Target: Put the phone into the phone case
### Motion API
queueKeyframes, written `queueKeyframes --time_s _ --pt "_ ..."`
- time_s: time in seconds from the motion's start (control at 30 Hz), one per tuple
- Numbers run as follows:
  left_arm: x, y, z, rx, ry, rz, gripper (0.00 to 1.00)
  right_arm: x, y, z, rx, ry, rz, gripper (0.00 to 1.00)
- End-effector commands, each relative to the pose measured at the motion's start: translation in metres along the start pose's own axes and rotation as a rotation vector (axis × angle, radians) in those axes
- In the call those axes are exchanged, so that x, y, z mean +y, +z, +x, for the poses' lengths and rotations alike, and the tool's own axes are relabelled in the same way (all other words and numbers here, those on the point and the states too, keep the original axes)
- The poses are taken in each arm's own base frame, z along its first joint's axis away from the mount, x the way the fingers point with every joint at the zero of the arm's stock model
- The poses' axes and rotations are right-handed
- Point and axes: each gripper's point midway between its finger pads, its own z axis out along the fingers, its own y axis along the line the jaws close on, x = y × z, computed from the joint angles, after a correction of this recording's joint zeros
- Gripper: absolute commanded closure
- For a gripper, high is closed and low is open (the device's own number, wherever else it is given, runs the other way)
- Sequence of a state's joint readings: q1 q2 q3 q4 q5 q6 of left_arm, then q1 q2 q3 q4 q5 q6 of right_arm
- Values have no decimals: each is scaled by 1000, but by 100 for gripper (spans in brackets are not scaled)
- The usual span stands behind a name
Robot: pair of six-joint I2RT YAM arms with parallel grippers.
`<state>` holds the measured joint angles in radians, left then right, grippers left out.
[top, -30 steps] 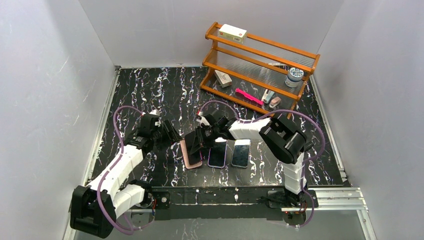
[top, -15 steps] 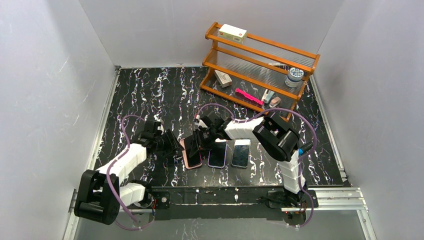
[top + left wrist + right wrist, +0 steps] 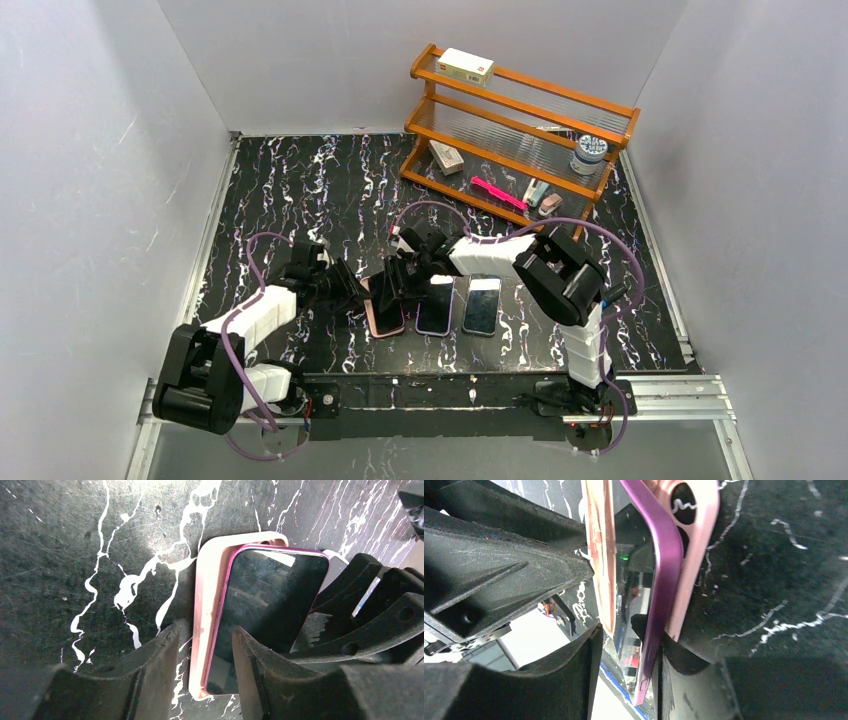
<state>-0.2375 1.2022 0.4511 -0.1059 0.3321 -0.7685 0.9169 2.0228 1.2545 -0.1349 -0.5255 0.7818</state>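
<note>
The left gripper [image 3: 347, 291] and right gripper [image 3: 393, 281] reach inward, low and almost nose to nose, each with jaws partly apart.

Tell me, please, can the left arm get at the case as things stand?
Probably yes: the left gripper is open astride one long edge of the case, with nothing between them; the phone covers only its inside.

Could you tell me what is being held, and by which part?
Uncertain. The left gripper straddles the case wall and phone edge near one end; the right gripper stands loosely around the phone's opposite edge.
</note>
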Motion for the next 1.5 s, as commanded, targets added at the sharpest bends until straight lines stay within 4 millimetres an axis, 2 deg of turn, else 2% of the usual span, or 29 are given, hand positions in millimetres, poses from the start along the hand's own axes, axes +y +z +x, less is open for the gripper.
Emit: queueKeyframes --time_s 0.0,0.17,0.3,0.43,0.57,0.73,0.83,1.0,1.13,1.3,1.47 --pt "5 2 7 31 -3 -4 59 -2 -20 -14 -73 -22 54 53" --pt "7 5 7 31 -3 -7 61 0 -25 -13 -79 -31 43 60" --pt "6 8 8 39 -7 4 61 1 -25 -10 -72 -48 18 70" --pt "-3 10 9 53 -13 61 61 8 -19 -3 -30 -81 -64 84" --pt "-6 10 13 76 -16 76 61 3 -11 4 10 -66 -89 93" --pt "-6 13 13 76 -20 87 61 0 -4 7 16 -33 -116 94" --pt "-5 15 15 82 -30 88 61 -4 1 9 18 -7 -126 99" --pt "-8 15 16 92 -32 106 61 -8 6 13 36 12 -136 99" --pt "-9 15 17 88 -60 112 63 -3 6 12 24 39 -180 99" --pt "-5 14 25 112 -106 105 66 -5 7 8 -32 92 -210 99" --pt "-2 12 34 136 -133 111 66 -8 7 13 -49 123 -240 99"
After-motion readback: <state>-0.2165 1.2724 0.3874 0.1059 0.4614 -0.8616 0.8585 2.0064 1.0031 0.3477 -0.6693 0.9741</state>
